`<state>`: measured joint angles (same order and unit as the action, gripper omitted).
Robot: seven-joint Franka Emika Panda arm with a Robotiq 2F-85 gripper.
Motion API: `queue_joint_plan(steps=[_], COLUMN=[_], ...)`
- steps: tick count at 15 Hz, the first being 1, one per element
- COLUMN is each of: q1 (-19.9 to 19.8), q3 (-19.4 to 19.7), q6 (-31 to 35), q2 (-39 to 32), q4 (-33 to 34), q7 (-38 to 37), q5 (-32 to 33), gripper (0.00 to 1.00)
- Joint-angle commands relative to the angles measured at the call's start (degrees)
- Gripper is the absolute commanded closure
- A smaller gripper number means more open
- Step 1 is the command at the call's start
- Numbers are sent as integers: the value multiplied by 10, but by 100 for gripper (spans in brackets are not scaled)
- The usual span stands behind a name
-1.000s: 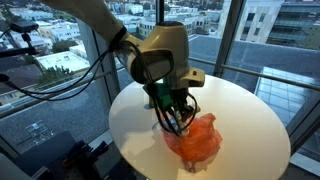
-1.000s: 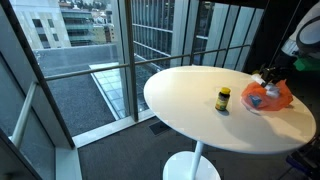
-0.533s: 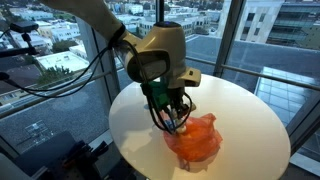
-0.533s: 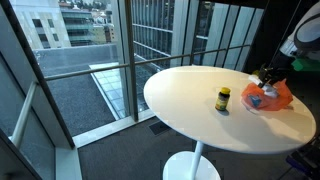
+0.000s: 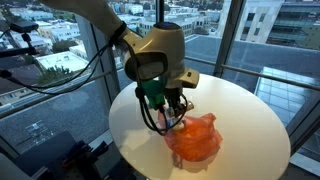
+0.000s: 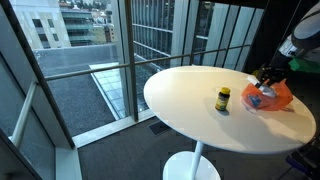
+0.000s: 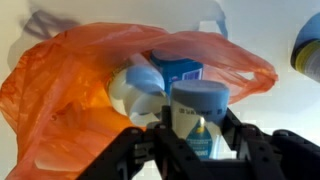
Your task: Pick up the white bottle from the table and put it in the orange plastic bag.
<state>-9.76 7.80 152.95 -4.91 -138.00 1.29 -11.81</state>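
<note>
In the wrist view the gripper (image 7: 200,148) sits at the near edge. Its dark fingers (image 7: 150,150) pinch the white bottle (image 7: 200,105) from left and right, and the bottle's blue top faces the camera. Just beyond it is the orange plastic bag (image 7: 60,90), crumpled, with its mouth open toward the gripper. The bottle is at that mouth. Further white and blue shapes show inside the bag, but they are too blurred to identify.

In both exterior views the bag (image 5: 197,140) lies on the round white table (image 5: 250,110), with the gripper (image 5: 170,116) low over its edge and the arm reaching down from above. The bottle itself is small but visible there.

In an exterior view a small jar with a yellow lid (image 6: 223,98) stands upright on the table (image 6: 190,100), left of the bag (image 6: 272,97) and apart from it. Beyond the table, tall windows (image 6: 90,50) look out on city buildings.
</note>
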Motion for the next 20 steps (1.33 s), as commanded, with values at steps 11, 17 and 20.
queue_joint_plan(steps=[11,17,20], q1=[-3,-15,-24], q3=[7,26,38], q6=[8,19,24], q2=[40,39,37], q4=[-9,-6,-4], q7=[12,4,1], q5=[-10,-2,2], gripper=[74,74,74])
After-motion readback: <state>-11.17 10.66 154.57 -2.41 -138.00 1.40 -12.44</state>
